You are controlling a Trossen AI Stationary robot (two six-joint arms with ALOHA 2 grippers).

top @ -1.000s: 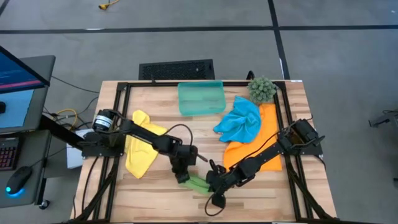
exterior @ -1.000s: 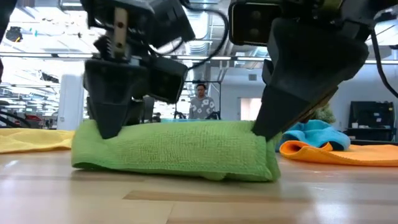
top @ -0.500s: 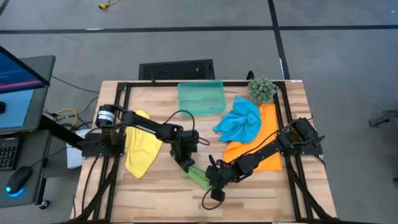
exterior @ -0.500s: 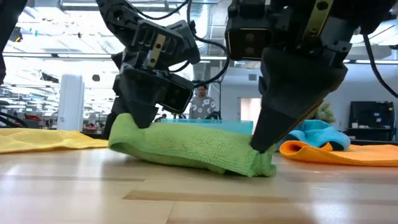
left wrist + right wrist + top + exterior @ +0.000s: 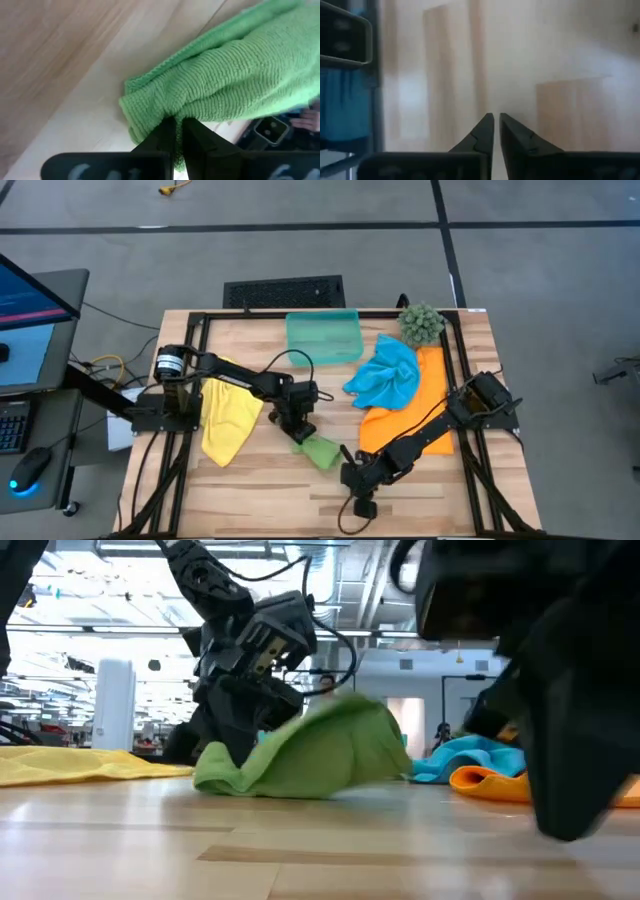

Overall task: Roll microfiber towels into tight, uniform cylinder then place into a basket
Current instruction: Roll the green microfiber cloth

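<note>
The bright green towel [image 5: 320, 451], loosely rolled, lies on the table near the front middle, slanting from far left to near right. My left gripper [image 5: 299, 434] is shut on its far-left end. My right gripper [image 5: 350, 476] stands just off the roll's near-right end over bare wood; in the right wrist view a narrow gap shows between its fingers [image 5: 496, 120], with nothing in it. The teal basket [image 5: 323, 337] stands at the far middle. Flat on the table is the yellow towel [image 5: 228, 415] at the left; the blue towel [image 5: 385, 375] lies crumpled, partly on the orange one [image 5: 425, 405], at the right. My left gripper pinches the bunched end of the green roll [image 5: 152, 117] between its two fingers, several layers of cloth together. The fingers [image 5: 167, 135] come slanting down from the table's left. The roll rests on the table, humped up in the middle [image 5: 345, 735].
A spiky green plant ball [image 5: 421, 323] sits at the far right corner. A black frame [image 5: 195, 380] runs along the table's edges. Bare wood shows along the near edge [image 5: 260, 490].
My left gripper has gone toward the table's far edge, dragging the roll's left end with it. The roll has swung from lying along the near edge to slanting and has loosened into a hump. Its right end is now free of my right gripper, which had held it.
</note>
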